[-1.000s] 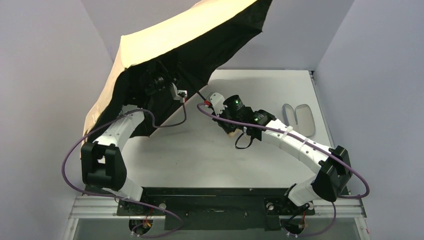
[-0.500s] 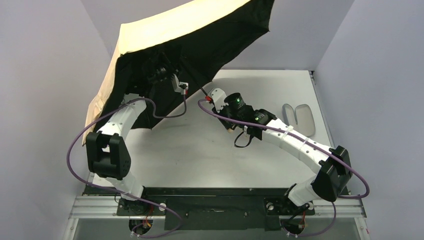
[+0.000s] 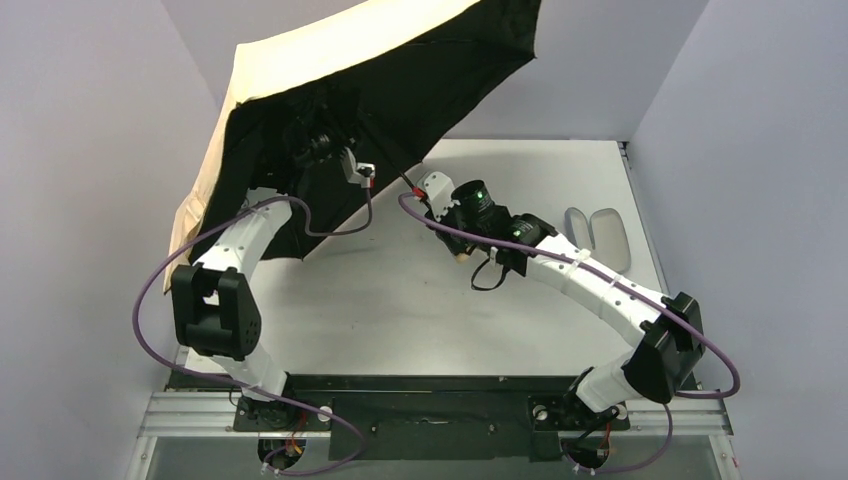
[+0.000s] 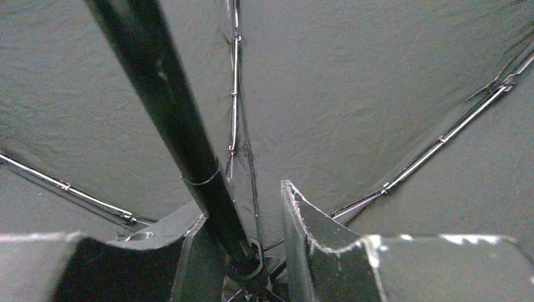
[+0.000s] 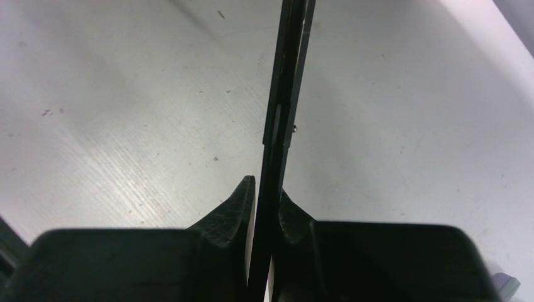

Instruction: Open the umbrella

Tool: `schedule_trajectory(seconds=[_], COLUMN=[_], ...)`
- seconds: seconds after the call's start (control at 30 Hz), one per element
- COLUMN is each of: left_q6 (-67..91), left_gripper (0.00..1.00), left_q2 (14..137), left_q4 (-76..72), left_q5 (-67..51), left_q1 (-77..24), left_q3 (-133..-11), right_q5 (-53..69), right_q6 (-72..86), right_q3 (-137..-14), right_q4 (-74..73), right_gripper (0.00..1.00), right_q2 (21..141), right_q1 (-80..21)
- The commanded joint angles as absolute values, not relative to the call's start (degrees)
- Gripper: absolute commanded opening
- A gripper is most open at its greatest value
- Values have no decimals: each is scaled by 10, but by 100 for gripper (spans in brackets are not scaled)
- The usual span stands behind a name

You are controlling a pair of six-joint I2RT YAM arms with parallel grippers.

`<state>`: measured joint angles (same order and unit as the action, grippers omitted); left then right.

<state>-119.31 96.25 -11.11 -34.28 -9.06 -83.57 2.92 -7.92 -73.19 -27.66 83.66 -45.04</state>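
Note:
The umbrella stands spread at the back left, peach-beige on top with a black lining and thin metal ribs. Its thin black shaft slants down to my right gripper, which is shut on the shaft; in the wrist view my right gripper pinches it from both sides. The small beige handle shows under that wrist. My left gripper is up under the canopy, straddling the shaft near the runner. Its jaws are open, with a gap at the right finger.
A slim grey-lavender sleeve lies on the white table at the right, beyond my right forearm. Grey walls close in the left, back and right. The canopy's rim hangs near the left wall.
My left arm has pushed further up and back under the canopy, which has lifted and spread a little. The left jaws have parted around the shaft. The right gripper keeps its hold.

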Motion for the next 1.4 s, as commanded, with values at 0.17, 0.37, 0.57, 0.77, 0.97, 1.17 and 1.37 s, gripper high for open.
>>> schedule_trajectory(seconds=[0.17, 0.37, 0.57, 0.77, 0.97, 1.17, 1.37], left_q6=[-1178, -1169, -1165, -1147, -1176, -1143, -999], left_gripper=[56, 75, 93, 97, 97, 97, 97], left_q2=[937, 942, 899, 830, 734, 689, 616], left_q4=[-326, -330, -319, -296, -76, -126, -90], left_q5=[8, -21, -88, -160, -289, -283, -227], left_q1=[-113, -163, -186, -197, -170, -166, -163], left_q3=[-817, -799, -732, -644, -621, -562, -534], right_q5=[263, 288, 278, 250, 254, 194, 47], right_q6=[-95, 1, 101, 170, 209, 198, 217], right_q3=[-759, -730, -705, -696, -686, -679, -610], right_q4=[-547, -430, -325, -242, -168, -152, -60], right_gripper=[0, 0, 0, 0, 0, 0, 0], right_q2=[801, 762, 734, 730, 728, 707, 645], right_q1=[-423, -406, -397, -380, -377, -376, -378])
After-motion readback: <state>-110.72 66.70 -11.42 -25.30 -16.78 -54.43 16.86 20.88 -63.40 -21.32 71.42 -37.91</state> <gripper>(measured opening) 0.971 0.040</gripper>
